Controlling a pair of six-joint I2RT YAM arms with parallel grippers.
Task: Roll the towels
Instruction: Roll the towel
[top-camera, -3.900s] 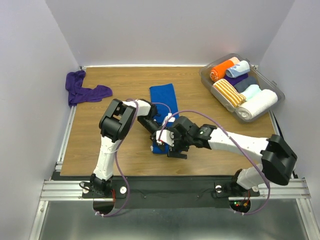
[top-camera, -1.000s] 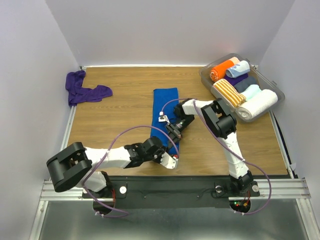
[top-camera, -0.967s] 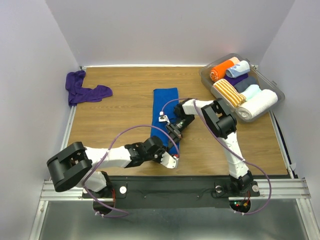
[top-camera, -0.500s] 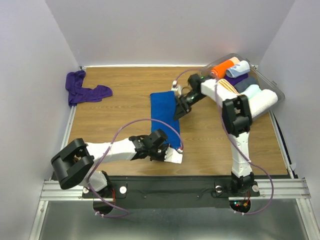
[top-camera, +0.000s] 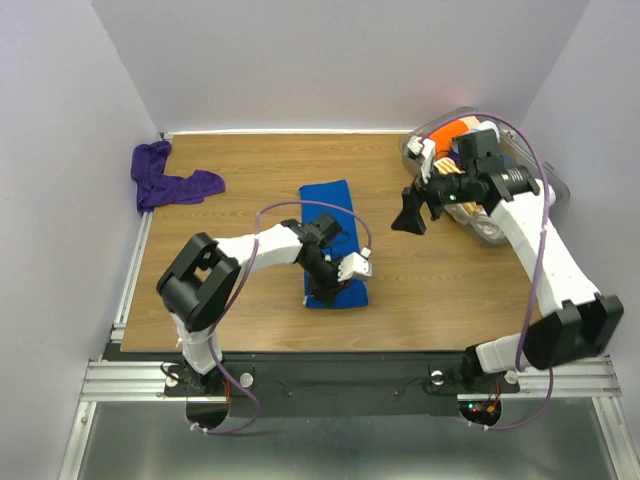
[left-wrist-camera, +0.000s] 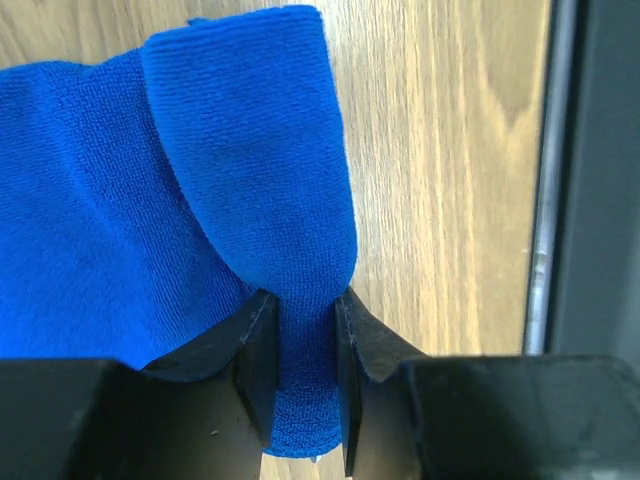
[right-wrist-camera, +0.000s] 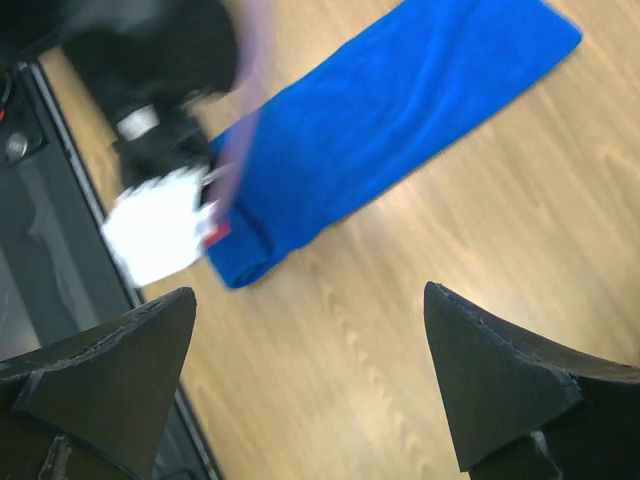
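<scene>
Evidently the rolling of the blue towel (top-camera: 328, 205) is only at its first turn: the left gripper (left-wrist-camera: 297, 310) is clamped on the towel's near end, its jaws pinching a doubled-over lip of cloth between them, while the rest of the strip runs flat across the table (top-camera: 250, 170) ahead of it. The right gripper (top-camera: 410, 220) carries nothing and hangs spread wide above bare wood, off to the side of the towel's far end (its wrist view shows the whole strip lying beyond the fingertips, with the curled lip at the end nearest the left arm). The purple towel (top-camera: 170, 180) lies crumpled and unrolled, well apart from both grippers at the far left corner. The next move probably calls for the left gripper to turn the pinched lip over and forward along the strip, keeping the coil tight and square, with the right gripper coming down to steady the loose cloth
</scene>
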